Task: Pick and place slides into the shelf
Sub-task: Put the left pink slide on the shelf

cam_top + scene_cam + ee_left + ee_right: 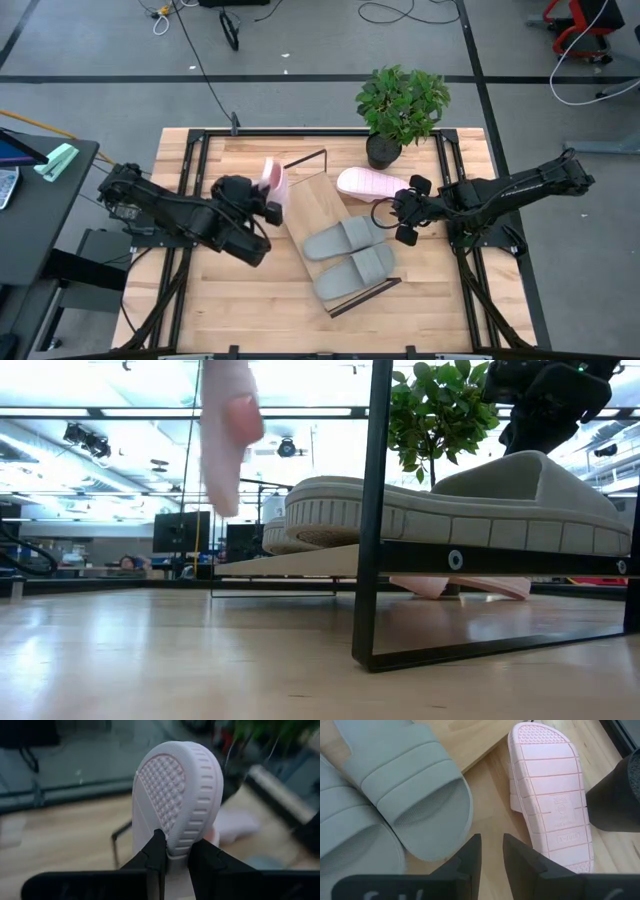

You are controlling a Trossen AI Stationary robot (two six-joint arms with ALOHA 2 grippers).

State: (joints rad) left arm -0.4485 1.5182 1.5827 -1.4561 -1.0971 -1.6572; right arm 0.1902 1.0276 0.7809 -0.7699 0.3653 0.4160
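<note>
The left gripper [268, 205] is clamped on 1 pink slide [273, 181], lifted on edge beside the shelf [312, 206], long axis vertical. 2 grey-green slides [350, 254] lie across the shelf. The right gripper [402, 217], fingers nearly together and empty, hovers by the sole-up pink slide [368, 183].

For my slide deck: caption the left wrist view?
Left gripper pinching a pale pink foam slide by its ridged edge.

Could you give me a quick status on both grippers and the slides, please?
Left gripper shut on a pale pink foam slide, lifted beside the light-wood shelf. Right gripper empty, near-shut, over the sole-up pink slide. Two grey-green slides shelved. Nothing blocking.
</note>
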